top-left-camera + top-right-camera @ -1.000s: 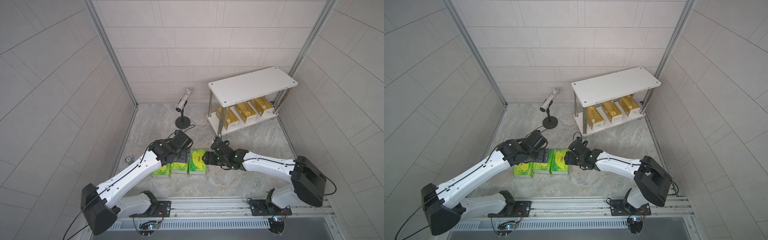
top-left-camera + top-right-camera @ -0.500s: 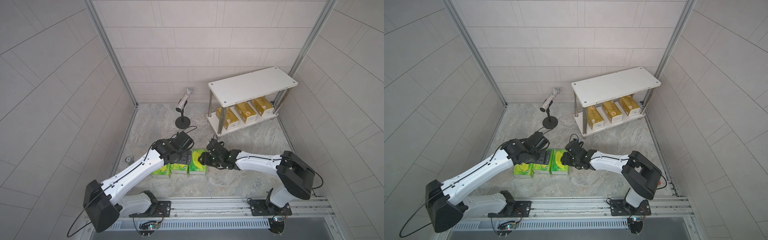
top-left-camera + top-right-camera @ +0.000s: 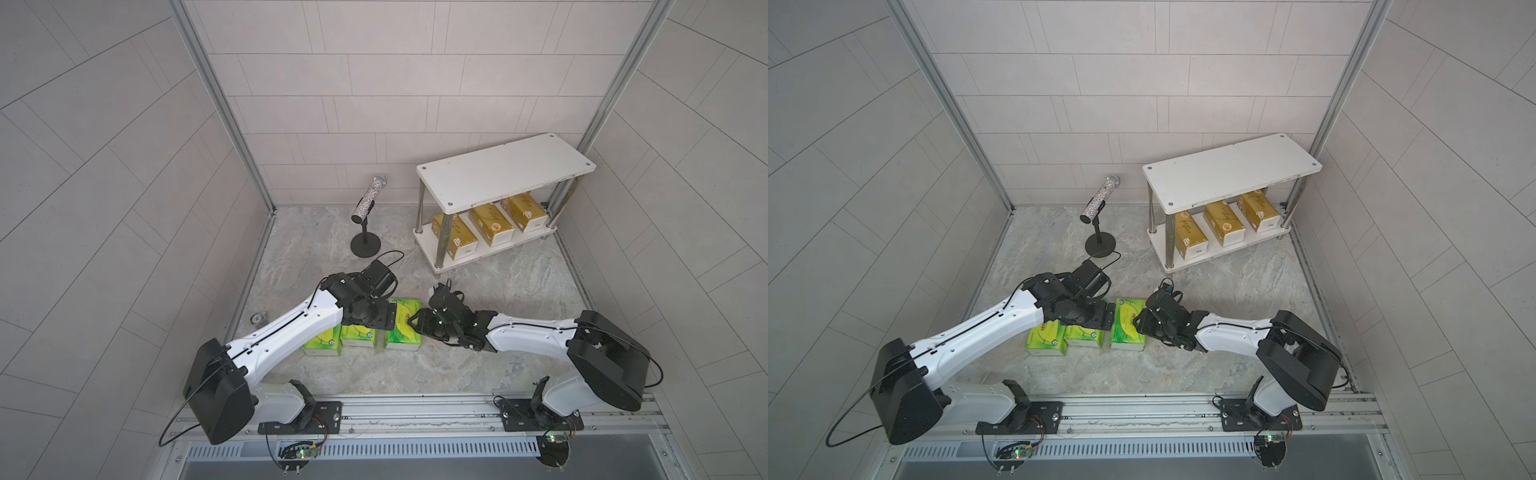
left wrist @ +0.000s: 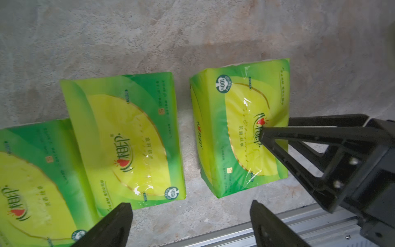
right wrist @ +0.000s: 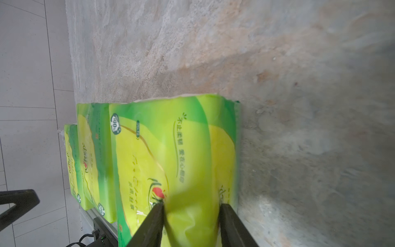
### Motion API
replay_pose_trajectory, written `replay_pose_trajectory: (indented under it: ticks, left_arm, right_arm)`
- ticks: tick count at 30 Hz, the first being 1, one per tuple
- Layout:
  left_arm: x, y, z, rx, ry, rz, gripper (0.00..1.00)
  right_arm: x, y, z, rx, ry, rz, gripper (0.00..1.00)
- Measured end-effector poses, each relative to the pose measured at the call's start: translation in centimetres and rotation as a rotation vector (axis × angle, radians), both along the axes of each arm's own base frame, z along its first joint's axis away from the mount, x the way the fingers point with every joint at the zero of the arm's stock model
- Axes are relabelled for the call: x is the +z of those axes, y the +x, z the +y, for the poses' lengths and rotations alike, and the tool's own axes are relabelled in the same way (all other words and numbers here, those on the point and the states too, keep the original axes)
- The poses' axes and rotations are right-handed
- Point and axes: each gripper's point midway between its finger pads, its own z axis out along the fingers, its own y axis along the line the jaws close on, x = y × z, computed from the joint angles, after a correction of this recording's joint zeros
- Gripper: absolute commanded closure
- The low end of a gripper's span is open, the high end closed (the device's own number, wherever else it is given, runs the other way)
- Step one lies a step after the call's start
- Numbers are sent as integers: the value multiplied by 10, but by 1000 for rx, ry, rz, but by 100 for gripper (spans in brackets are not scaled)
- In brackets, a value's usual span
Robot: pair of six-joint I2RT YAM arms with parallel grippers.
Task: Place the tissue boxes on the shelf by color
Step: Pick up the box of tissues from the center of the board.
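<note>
Half done, I reckon: three shiny gold soft tissue packs sit on the lower board of the two-tier white chrome-legged shelf; top board bare. Three bright green soft tissue packs lie on the floor. My right gripper pinches the rightmost green pack; left gripper hangs wide open over the row.

Grey floor: three green tissue packs in a row, near centre; stand, far centre; shelf, far right. Shelf's lower board: three gold tissue packs.

Robot lab cell: tiled panels, aluminium rail.
</note>
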Motion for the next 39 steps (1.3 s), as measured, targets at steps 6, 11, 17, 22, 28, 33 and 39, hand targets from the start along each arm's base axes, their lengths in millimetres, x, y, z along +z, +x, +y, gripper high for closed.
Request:
replay_pose_trajectory:
  ticks: [6, 11, 17, 22, 28, 33, 39]
  left_arm:
    - [-17, 6, -27, -9, -48, 36, 6]
    - [-27, 12, -43, -4, -84, 53, 6]
    - [-32, 22, -63, 19, -164, 51, 6]
    - [-47, 23, -69, 33, -183, 70, 6]
    - [-56, 25, -75, 33, -206, 75, 6]
    - [-63, 26, -83, 51, -257, 82, 6]
    - [-69, 29, -93, 60, -302, 89, 6]
  right_arm:
    - [-2, 7, -22, -54, 54, -7, 58]
    - [-2, 11, -32, -70, 63, -9, 59]
    - [-4, 10, -36, -73, 81, -15, 61]
    - [-5, 12, -42, -81, 98, -14, 62]
    - [-4, 17, -53, -95, 92, -24, 62]
    - [-5, 16, -55, -86, 85, -24, 63]
    - [-6, 16, -54, -79, 86, -22, 63]
